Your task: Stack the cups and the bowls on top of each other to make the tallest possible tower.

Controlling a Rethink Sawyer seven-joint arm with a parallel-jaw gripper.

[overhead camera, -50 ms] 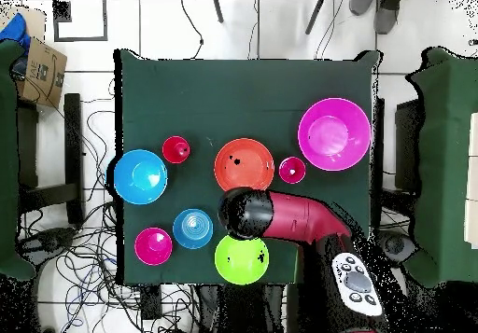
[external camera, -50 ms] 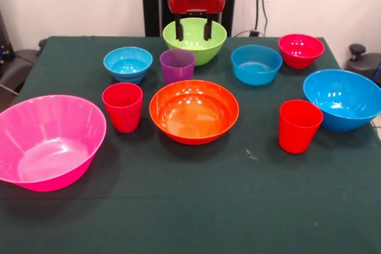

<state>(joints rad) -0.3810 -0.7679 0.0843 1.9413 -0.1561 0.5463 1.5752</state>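
Presently, by label:

Gripper [external camera, -50 ms: 192, 30]: hanging between the lime green bowl [external camera, -50 ms: 194, 40] and the orange bowl, two dark fingers spread apart, holding nothing.
Arm [overhead camera, -50 ms: 297, 217]: red and black, reaching over the table's [external camera, -50 ms: 178, 206] robot side in the overhead view.
Lime green bowl: upright at the far middle of the green cloth in the front view.
Purple cup [external camera, -50 ms: 177, 65]: upright just in front of the lime green bowl, behind the orange bowl [external camera, -50 ms: 193, 111].
Orange bowl: centre of the table, empty, standing alone.
Red cups: one [external camera, -50 ms: 122, 106] just left of the orange bowl, the other [external camera, -50 ms: 299, 125] well to its right, beside the large blue bowl [external camera, -50 ms: 344, 99].
Small blue bowls: one [external camera, -50 ms: 127, 63] left of the purple cup, one [external camera, -50 ms: 256, 64] right of the lime green bowl.
Small red-magenta bowl [external camera, -50 ms: 300, 50]: far right, next to the second small blue bowl.
Large pink bowl [external camera, -50 ms: 47, 142]: near left corner, upright.
Tower: not begun; every piece apart on the cloth.
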